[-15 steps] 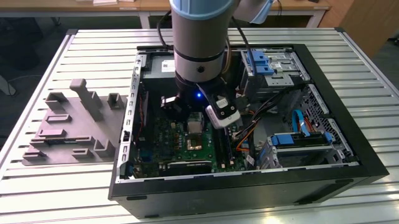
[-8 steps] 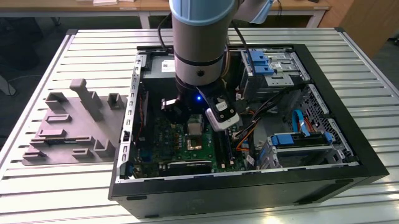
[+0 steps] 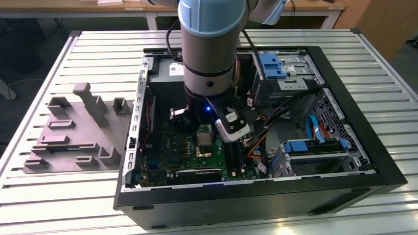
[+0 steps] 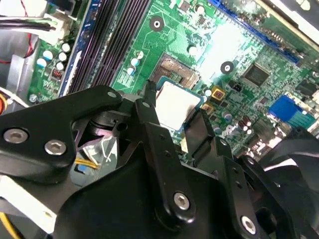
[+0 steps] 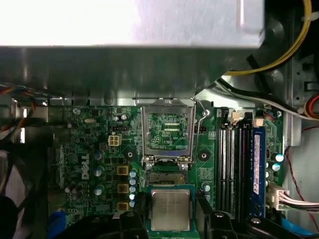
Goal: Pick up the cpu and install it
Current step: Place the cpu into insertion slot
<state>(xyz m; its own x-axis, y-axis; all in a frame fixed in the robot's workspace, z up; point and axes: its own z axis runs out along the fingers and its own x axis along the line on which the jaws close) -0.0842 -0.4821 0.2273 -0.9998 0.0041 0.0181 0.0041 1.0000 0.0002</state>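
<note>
Item: cpu [image 5: 170,209], silver-topped and lying flat, clamped by two opposite edges in the gripper [image 4: 175,117], low over the motherboard's [image 5: 89,164] middle, apparently overlapping the open socket [image 5: 167,177], which extends just beyond toward the raised retention frame [image 5: 168,132].

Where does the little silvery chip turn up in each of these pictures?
Exterior view: cpu, likely the pale square over the motherboard.
First wrist view: cpu held by the gripper, beside the open socket.
Second wrist view: clamped likewise, socket beyond.
Shared landmark: black memory slots.
</note>
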